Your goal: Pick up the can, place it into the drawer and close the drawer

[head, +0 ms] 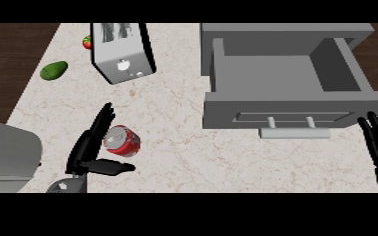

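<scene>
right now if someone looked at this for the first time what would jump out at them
The open grey drawer at the upper right would catch the eye first, pulled out with nothing visible inside. Next is the red can standing on the marble counter at the lower left, with the left hand open right beside it, fingers along its left side and thumb below it. A silver toaster stands at the upper left, with a green avocado to its left.

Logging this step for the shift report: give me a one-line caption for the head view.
Left hand open beside the red can standing on the counter; grey drawer open, right hand at the edge.
</scene>
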Controlling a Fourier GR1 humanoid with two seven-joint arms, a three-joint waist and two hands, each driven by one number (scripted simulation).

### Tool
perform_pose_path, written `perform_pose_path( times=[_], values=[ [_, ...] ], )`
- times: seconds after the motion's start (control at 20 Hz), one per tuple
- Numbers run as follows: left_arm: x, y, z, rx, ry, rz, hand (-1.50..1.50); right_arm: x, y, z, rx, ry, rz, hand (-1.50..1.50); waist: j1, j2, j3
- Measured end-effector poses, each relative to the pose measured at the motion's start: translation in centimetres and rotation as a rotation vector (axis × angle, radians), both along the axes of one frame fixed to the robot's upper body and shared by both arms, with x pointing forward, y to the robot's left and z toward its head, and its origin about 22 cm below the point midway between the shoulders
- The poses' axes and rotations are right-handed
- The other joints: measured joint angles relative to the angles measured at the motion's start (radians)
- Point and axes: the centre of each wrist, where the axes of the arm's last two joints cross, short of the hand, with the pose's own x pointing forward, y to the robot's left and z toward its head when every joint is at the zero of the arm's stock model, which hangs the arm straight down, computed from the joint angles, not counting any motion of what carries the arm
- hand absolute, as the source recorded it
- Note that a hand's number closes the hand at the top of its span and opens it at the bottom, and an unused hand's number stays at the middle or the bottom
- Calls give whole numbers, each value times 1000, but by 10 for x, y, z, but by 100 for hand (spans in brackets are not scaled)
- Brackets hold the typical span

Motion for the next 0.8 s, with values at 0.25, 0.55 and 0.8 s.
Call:
perform_pose_path(
  times=[0.25, 0.55, 0.8],
  values=[
    [10, -13, -1, -4, 5, -13, -150, 3, -3, 6, 4, 0, 1, -150, 0, 0, 0],
    [22, -21, -6, -10, 5, -39, -150, 3, 0, 5, 6, -4, 5, -150, -1, 0, 0],
    [29, -25, -7, -24, -12, -60, 150, -1, -2, 6, 9, -4, 3, -150, -2, 0, 0]
  ],
)
